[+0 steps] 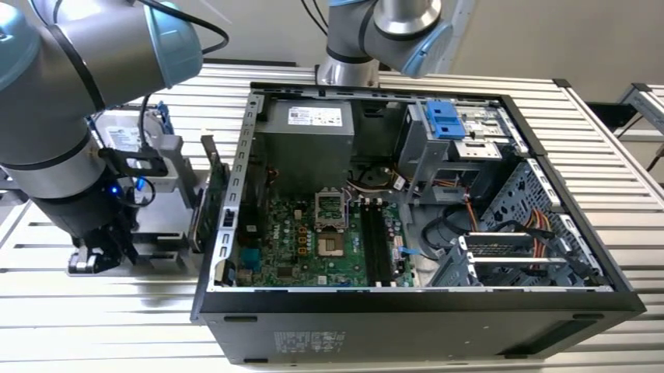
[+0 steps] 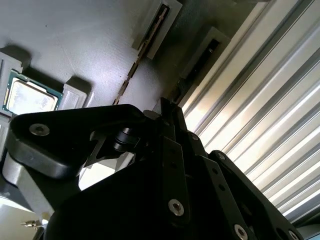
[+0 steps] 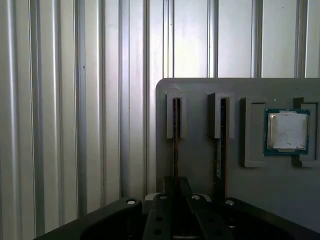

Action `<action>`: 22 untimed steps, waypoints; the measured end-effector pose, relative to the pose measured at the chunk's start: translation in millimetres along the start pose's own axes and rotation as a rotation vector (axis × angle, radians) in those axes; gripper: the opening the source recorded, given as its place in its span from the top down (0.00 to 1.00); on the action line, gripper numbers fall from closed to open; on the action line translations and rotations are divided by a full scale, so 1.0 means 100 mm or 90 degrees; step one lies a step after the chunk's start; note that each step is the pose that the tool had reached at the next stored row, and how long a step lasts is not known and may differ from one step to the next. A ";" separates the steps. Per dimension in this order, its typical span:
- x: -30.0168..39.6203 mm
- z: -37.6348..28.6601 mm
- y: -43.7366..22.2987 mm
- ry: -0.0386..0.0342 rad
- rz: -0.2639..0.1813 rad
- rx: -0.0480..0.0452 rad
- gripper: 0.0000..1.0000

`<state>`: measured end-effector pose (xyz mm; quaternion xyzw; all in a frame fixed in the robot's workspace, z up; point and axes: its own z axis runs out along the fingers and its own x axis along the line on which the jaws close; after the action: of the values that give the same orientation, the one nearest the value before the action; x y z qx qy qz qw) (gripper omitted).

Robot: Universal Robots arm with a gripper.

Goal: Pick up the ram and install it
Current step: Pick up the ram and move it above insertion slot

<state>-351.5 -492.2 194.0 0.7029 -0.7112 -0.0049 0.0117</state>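
Ribbed metal table, grey holder (slim ram)

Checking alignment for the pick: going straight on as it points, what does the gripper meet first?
Probably the ram standing on edge in the grey tray: in the first wrist view the gripper lines up with it. Depth is unclear, so it could be touching.

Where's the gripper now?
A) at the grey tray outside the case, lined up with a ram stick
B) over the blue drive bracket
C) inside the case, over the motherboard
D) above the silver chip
A: in the first wrist view the gripper sits at the grey tray, in line with a ram stick; the exterior view puts it outside the case.
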 end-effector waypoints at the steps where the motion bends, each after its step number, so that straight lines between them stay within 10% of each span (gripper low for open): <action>1: 0.000 0.000 0.000 0.0000 0.000 0.0000 0.00; 11: 0.000 0.001 0.000 0.0000 0.000 0.0000 0.00; 12: 0.000 0.001 0.000 0.0000 0.000 0.0000 1.00; 22: 0.000 0.002 0.000 0.0000 0.000 0.0000 1.00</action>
<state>-351.5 -492.2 193.9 0.7029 -0.7112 -0.0049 0.0117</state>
